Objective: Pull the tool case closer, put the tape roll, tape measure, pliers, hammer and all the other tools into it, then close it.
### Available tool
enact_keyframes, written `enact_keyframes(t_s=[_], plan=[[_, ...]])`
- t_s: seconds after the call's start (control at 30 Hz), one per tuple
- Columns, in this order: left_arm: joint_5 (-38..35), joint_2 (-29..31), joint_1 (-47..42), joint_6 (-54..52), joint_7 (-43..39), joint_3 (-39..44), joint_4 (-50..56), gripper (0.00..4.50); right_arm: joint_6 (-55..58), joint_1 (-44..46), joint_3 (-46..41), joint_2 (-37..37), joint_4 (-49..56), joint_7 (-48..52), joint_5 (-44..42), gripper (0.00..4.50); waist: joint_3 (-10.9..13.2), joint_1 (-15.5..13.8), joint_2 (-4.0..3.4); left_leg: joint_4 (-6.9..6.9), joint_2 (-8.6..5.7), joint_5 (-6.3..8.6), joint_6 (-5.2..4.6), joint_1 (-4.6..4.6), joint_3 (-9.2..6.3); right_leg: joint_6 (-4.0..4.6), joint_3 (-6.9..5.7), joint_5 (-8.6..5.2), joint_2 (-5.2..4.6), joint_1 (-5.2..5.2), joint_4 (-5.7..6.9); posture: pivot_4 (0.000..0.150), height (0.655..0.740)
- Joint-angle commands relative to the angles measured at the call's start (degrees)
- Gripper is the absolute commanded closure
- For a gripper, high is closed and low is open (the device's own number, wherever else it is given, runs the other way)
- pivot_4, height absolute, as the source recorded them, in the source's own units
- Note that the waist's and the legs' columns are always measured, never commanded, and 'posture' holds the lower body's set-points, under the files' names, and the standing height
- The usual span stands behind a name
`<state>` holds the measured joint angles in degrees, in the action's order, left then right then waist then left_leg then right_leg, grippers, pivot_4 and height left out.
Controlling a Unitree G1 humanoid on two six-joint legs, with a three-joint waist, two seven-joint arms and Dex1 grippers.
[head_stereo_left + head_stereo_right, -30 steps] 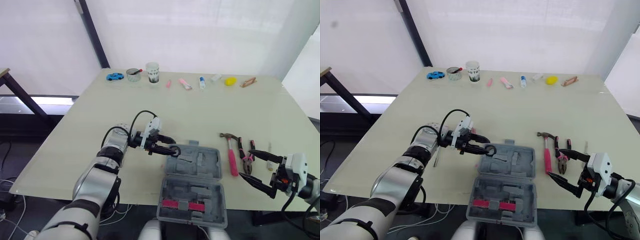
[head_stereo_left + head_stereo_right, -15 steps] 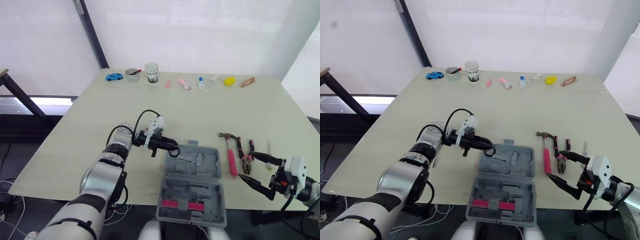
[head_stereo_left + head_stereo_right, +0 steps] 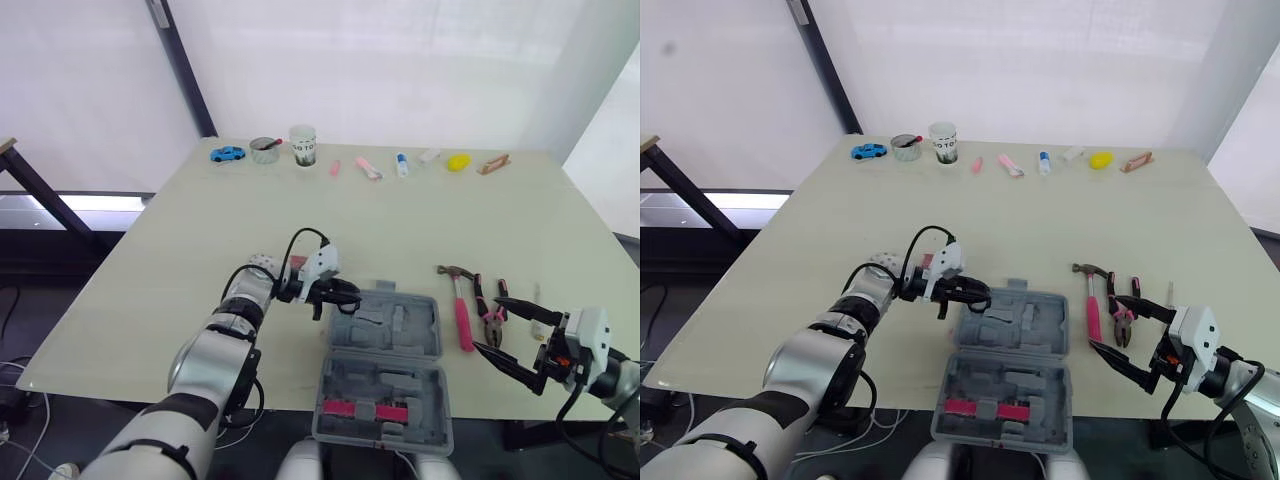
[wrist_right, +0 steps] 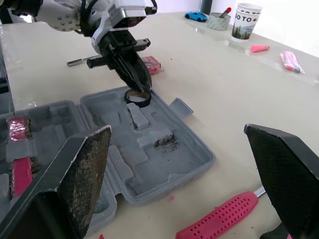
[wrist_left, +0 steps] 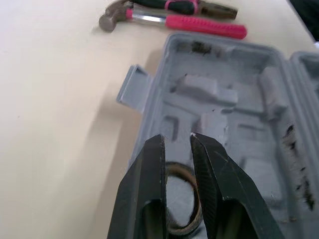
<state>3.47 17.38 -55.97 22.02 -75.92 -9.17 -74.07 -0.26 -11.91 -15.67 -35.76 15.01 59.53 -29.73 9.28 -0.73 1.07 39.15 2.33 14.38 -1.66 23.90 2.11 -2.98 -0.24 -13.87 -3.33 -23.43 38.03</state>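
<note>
The grey tool case [image 3: 437, 340] lies open at the table's near edge. My left gripper [image 3: 338, 294] is shut on the wall of the brown tape roll [image 5: 180, 201], holding it low in the case's far left corner [image 4: 137, 95]. The pink-handled hammer [image 3: 464, 316] and the pliers [image 3: 491, 312] lie right of the case. My right gripper [image 3: 490, 324] hangs wide open just in front of the pliers, holding nothing. A pink tape measure [image 4: 151, 64] and a screwdriver [image 4: 82, 61] lie behind my left gripper.
A pink-red part [image 3: 362, 410] sits in the case's near half. Along the far table edge stand a blue toy car [image 3: 228, 154], a bowl [image 3: 265, 149], a cup [image 3: 303, 145] and several small items. A thin tool [image 3: 537, 298] lies right of the pliers.
My left wrist has shifted right toward the case and its fingers point down more steeply; the tape roll stays at the case's far left corner. The right gripper has barely moved.
</note>
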Motion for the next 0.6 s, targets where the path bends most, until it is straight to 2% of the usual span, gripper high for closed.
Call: enact_keyframes(t_s=[0.03, 0.17, 0.3, 0.6], plan=[[2.48, -0.55, 0.84, 2.04, 1.89, -0.79, -0.38, 3.60, -0.07, 0.21, -0.72, -0.37, 1.93, -0.28, -0.92, 0.00, 0.00, 0.00, 0.00, 0.00, 0.00, 0.00, 0.00, 0.00, 0.00, 0.00, 0.00, 0.00, 0.00, 0.00, 0.00, 0.150, 0.7400], [5.46, -0.73, 1.92, 1.75, 4.94, -2.08, -1.06, 3.60, 0.09, 0.31, -0.61, -0.39, 2.10, -0.33, -0.93, 0.00, -0.02, 0.00, 0.00, 0.00, 0.00, 0.00, 0.00, 0.00, 0.00, 0.00, 0.00, 0.00, 0.00, 0.00, 0.00, 0.150, 0.7400], [5.37, -1.08, 1.99, 1.19, 5.46, -1.17, -1.19, 3.60, 0.20, 0.37, -0.50, -0.30, 2.29, -0.45, -0.96, 0.00, -0.05, 0.00, -0.01, 0.00, 0.00, 0.00, 0.00, -0.07, 0.00, -0.01, 0.00, 0.01, 0.00, 0.04, 0.02, 0.150, 0.7400], [-1.67, -1.32, 1.63, 1.96, -3.71, 4.96, 1.99, 3.60, 0.52, 0.03, -0.99, -0.24, 2.62, -0.26, -1.95, 0.00, -0.04, 0.01, 0.00, 0.00, 0.00, 0.00, 0.00, -0.04, 0.00, -0.03, 0.00, 0.04, 0.00, 0.03, -0.01, 0.150, 0.7400]])
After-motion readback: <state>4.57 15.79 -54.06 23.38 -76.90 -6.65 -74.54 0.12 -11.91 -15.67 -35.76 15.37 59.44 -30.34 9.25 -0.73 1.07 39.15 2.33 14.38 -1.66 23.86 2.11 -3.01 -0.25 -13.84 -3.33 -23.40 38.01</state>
